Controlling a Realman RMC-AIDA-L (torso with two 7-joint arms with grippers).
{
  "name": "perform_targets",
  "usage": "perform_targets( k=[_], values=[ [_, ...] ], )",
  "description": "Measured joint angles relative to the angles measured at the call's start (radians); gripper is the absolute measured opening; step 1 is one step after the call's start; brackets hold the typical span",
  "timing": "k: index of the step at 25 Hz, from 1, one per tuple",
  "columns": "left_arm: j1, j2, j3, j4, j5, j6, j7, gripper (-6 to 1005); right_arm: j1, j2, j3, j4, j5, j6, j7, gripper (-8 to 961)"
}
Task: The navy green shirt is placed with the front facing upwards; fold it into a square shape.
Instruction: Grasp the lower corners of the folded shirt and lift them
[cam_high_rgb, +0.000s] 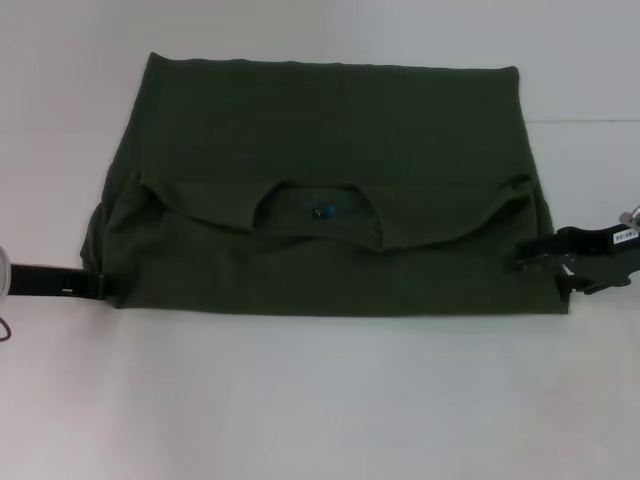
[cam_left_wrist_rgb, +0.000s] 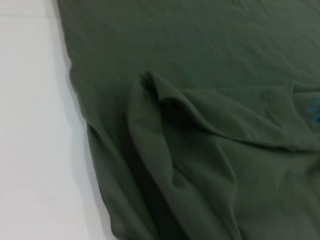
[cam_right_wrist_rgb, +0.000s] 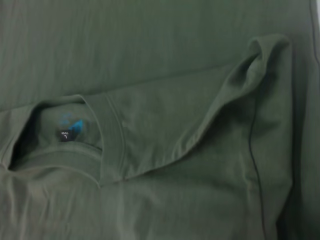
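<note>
Crosswise, navy green shirt (cam_high_rgb: 330, 180), long axis left-right, collar (cam_high_rgb: 320, 215) toward robot.

Head cam overhead; wrist cams close, share collar (cam_right_wrist_rgb: 107, 135).

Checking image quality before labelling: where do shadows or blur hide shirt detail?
Head view: the navy green shirt is evenly lit but soft, its weave lost, with a dark collar opening. Left wrist view: deep shadow within the raised fold. Right wrist view: the neck tag is blurred, unreadable.
</note>
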Motion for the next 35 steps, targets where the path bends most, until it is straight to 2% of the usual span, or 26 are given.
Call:
perform_targets(
  k=[3,12,21,27,29,35],
  values=[
    [0.0,0.0,0.002,0.0,0.0,0.0,0.0,36,0.0,0.01,-0.01,0.001,0.0,0.007,0.0,851],
    [0.0,0.0,0.003,0.0,0.0,0.0,0.0,37,0.001,0.021,-0.024,0.001,0.0,0.018,0.0,835],
    [0.0,-0.002,0.004,0.0,-0.001,0.002,0.0,39,-0.008,0.022,-0.026,-0.012,0.0,0.022,-0.005,819],
    [0.0,-0.002,0.004,0.0,-0.002,0.004,0.0,39,-0.005,0.022,-0.046,-0.012,-0.001,0.02,-0.012,577],
    [-0.001,-0.002,0.004,0.0,-0.002,0.005,0.0,40,-0.003,0.022,-0.06,-0.012,-0.001,0.022,-0.011,329],
    [0.0,-0.002,0.004,0.002,-0.005,0.009,0.0,41,-0.006,0.02,-0.066,-0.014,-0.002,0.022,-0.012,199]
  ],
)
